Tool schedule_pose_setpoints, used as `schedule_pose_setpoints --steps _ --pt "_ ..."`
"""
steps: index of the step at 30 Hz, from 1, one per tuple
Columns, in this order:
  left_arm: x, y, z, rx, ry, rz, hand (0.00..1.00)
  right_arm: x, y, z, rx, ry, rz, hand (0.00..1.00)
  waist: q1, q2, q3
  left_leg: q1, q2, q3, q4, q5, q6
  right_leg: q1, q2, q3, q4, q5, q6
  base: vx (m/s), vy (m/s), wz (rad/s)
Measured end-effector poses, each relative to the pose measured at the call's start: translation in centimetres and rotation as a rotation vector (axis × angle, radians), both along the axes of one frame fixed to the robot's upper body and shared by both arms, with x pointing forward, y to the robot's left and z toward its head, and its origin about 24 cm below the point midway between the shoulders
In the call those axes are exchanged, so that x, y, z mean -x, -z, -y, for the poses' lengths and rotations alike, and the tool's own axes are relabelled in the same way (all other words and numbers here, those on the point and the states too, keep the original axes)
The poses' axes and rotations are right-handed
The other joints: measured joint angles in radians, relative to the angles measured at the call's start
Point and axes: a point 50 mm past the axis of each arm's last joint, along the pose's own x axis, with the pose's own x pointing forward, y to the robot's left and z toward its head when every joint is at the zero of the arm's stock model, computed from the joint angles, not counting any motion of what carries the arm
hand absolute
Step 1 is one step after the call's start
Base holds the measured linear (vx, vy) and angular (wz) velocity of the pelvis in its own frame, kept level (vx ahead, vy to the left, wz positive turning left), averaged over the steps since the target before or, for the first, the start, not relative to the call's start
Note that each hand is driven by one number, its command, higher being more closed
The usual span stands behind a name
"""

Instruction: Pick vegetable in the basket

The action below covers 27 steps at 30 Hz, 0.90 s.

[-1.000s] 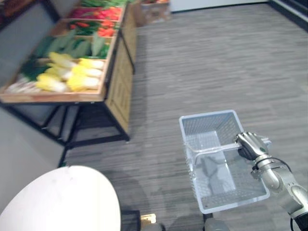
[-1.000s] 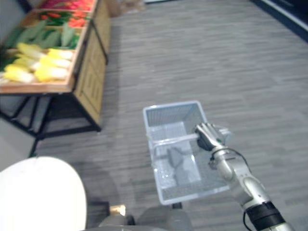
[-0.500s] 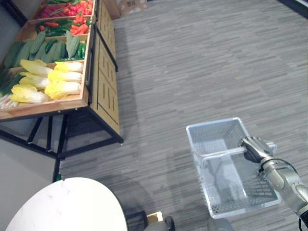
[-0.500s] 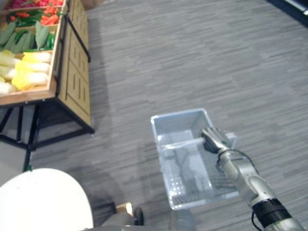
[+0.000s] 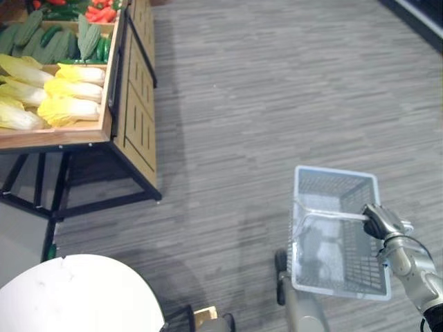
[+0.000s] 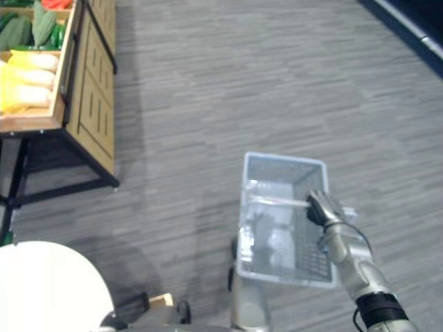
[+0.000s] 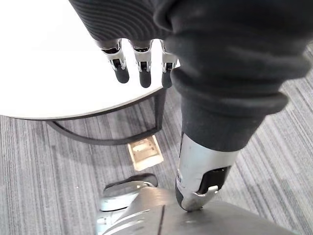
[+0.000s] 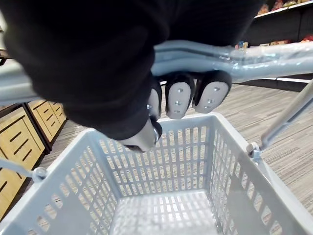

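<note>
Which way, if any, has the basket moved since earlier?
Yes: the basket is farther right of the produce stand, hanging from the right hand. Camera shifted too.

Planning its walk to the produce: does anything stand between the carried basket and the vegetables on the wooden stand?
Nothing visible does. Only bare grey floor lies between the pale blue mesh basket, hanging from the right hand, and the wooden stand of yellow cabbages. The round white table sits aside.
</note>
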Motion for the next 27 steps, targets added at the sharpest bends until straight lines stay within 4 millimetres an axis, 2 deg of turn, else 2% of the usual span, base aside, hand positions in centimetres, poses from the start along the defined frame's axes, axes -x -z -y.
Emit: schedule_pose_setpoints --steps 1,2,3,4,5,7,8,9,10,11,12,14,15,16,19,20,21,22,24,25,26,27 --pt "0.2 0.0 -0.1 -0.002 -0.002 -0.004 0.0 0.0 -0.1 0.3 0.0 0.013 0.007 1.0 -0.007 0.002 0.002 0.019 0.005 -0.021 -0.008 -0.016 -0.009 0.001 -0.006 0.002 0.023 0.045 0.002 0.56 -0.345 0.88" --pt "0.2 0.2 0.6 0.015 -0.004 -0.008 0.0 0.2 -0.6 1.2 0.002 0.057 0.021 1.0 -0.022 0.044 -0.003 0.035 0.054 -0.062 -0.019 -0.041 -0.007 -0.026 0.033 -0.012 0.123 0.11 0.012 0.59 -0.345 0.74" --pt "0.1 0.2 1.1 0.028 -0.006 -0.008 0.0 0.4 -0.6 1.7 0.003 0.085 0.023 1.0 -0.023 0.085 -0.021 0.029 0.08 -0.102 0.007 -0.026 -0.024 -0.052 0.058 -0.027 0.187 0.101 -0.004 0.6 -0.342 0.54" --pt "-0.3 0.2 1.5 0.038 -0.003 0.007 0.0 0.3 -0.7 1.8 0.005 0.094 0.024 1.0 -0.015 0.104 -0.023 0.023 0.096 -0.126 0.041 0.004 -0.03 -0.063 0.077 -0.042 0.243 0.054 -0.059 0.58 -0.332 0.24" --pt "-0.4 0.2 1.6 0.04 -0.013 0.016 0.0 0.3 -0.7 1.7 0.003 0.09 0.025 1.0 -0.01 0.105 -0.024 0.004 0.104 -0.141 0.095 0.048 -0.045 -0.061 0.086 -0.053 0.287 0.028 -0.082 0.56 -0.333 0.08" --pt "-0.4 0.2 1.5 0.033 -0.024 0.02 0.0 0.4 -0.9 2.0 0.004 0.098 0.031 1.0 -0.007 0.103 -0.024 -0.055 0.097 -0.151 0.276 0.159 -0.081 -0.016 0.088 -0.076 0.334 -0.048 -0.103 0.54 -0.299 0.19" --pt "-0.6 0.1 1.5 0.028 -0.027 0.029 0.0 0.4 -1.0 1.9 0.006 0.095 0.036 1.0 -0.006 0.104 -0.024 -0.105 0.087 -0.15 0.407 0.265 -0.144 0.025 0.088 -0.084 0.334 -0.082 -0.11 0.4 -0.199 0.17" --pt "-0.7 0.1 1.4 0.026 -0.03 0.034 0.0 0.4 -1.0 1.9 0.006 0.094 0.036 1.0 -0.003 0.102 -0.023 -0.131 0.083 -0.147 0.47 0.336 -0.18 0.05 0.088 -0.085 0.33 -0.098 -0.114 0.47 -0.211 0.13" --pt "-0.7 0.1 1.4 0.025 -0.039 0.037 0.0 0.6 -0.9 1.8 0.007 0.089 0.029 1.0 0.006 0.09 -0.016 -0.185 0.081 -0.123 0.606 0.446 -0.202 0.106 0.088 -0.085 0.313 -0.124 -0.123 0.49 -0.172 0.06" --pt "-0.6 0.0 1.3 0.022 -0.048 0.037 0.0 0.8 -0.6 1.6 0.005 0.083 0.019 1.0 0.017 0.091 -0.016 -0.248 0.096 -0.065 0.761 0.417 -0.178 0.165 0.09 -0.087 0.292 -0.147 -0.135 0.4 -0.128 0.01" --pt "-0.6 0.0 1.2 0.021 -0.05 0.036 0.0 0.9 -0.5 1.5 0.005 0.08 0.016 1.0 0.026 0.091 -0.015 -0.273 0.102 -0.032 0.813 0.396 -0.158 0.193 0.091 -0.087 0.282 -0.157 -0.143 0.37 -0.091 -0.04" --pt "-0.2 0.1 1.2 0.019 -0.06 0.028 0.0 1.1 -0.4 1.4 0.006 0.075 0.014 1.0 0.04 0.09 -0.015 -0.364 0.106 0.068 0.877 0.318 -0.061 0.297 0.087 -0.085 0.221 -0.185 -0.156 0.36 -0.06 -0.02" --pt "0.2 0.2 1.2 0.02 -0.064 0.019 0.0 1.1 -0.4 1.4 0.006 0.076 0.014 1.0 0.051 0.09 -0.015 -0.416 0.1 0.11 0.845 0.284 -0.039 0.339 0.081 -0.087 0.193 -0.191 -0.154 0.33 -0.015 -0.04" --pt "0.4 0.2 1.3 0.022 -0.065 0.013 0.0 1.1 -0.4 1.4 0.006 0.078 0.013 1.0 0.059 0.09 -0.015 -0.445 0.097 0.13 0.817 0.273 -0.036 0.356 0.077 -0.087 0.182 -0.195 -0.148 0.32 0.041 -0.02" --pt "1.7 0.5 1.6 0.034 -0.074 -0.025 0.0 1.4 -0.1 1.6 0.009 0.087 -0.001 1.0 0.066 0.087 -0.013 -0.536 0.063 0.19 0.528 0.254 -0.024 0.424 0.043 -0.103 0.15 -0.227 -0.117 0.38 0.123 0.14" --pt "2.5 0.6 1.8 0.04 -0.081 -0.045 0.0 1.7 0.2 1.8 0.011 0.097 -0.017 1.0 0.068 0.092 -0.017 -0.529 0.036 0.176 0.251 0.283 -0.036 0.463 0.027 -0.116 0.128 -0.241 -0.088 0.42 0.177 0.18" --pt "2.8 0.7 2.0 0.045 -0.083 -0.053 0.0 1.9 0.4 1.8 0.011 0.099 -0.024 1.0 0.068 0.097 -0.019 -0.524 0.033 0.172 0.145 0.306 -0.043 0.479 0.024 -0.121 0.116 -0.247 -0.078 0.63 0.311 0.19" --pt "3.5 0.8 2.4 0.058 -0.087 -0.075 0.0 2.1 0.7 1.7 0.011 0.097 -0.038 1.0 0.073 0.112 -0.028 -0.527 0.036 0.136 -0.032 0.347 -0.053 0.516 0.024 -0.129 0.088 -0.267 -0.051 0.48 0.269 0.05" --pt "4.4 1.0 2.8 0.068 -0.092 -0.098 0.0 2.5 1.3 1.4 0.012 0.084 -0.065 1.0 0.084 0.125 -0.036 -0.537 0.06 0.111 -0.06 0.346 -0.054 0.569 0.024 -0.128 0.074 -0.302 -0.015 0.47 0.287 0.01" --pt "5.0 1.0 2.8 0.071 -0.094 -0.115 0.0 2.8 2.0 1.0 0.006 0.074 -0.087 1.0 0.084 0.129 -0.047 -0.526 0.065 0.141 -0.023 0.436 -0.05 0.628 0.01 -0.128 0.069 -0.337 0.001 0.47 0.281 0.08" --pt "5.0 1.0 2.8 0.071 -0.093 -0.119 0.0 3.1 2.5 0.7 0.0 0.071 -0.103 1.0 0.086 0.116 -0.055 -0.525 0.056 0.163 0.004 0.468 -0.032 0.643 -0.003 -0.122 0.07 -0.341 -0.003 0.67 0.372 0.11" --pt "5.1 1.0 2.2 0.06 -0.081 -0.119 0.0 3.3 3.2 0.0 -0.009 0.043 -0.138 1.0 0.097 0.091 -0.071 -0.533 0.027 0.192 0.047 0.472 -0.003 0.637 -0.041 -0.091 0.106 -0.329 -0.021 0.55 0.283 0.09"
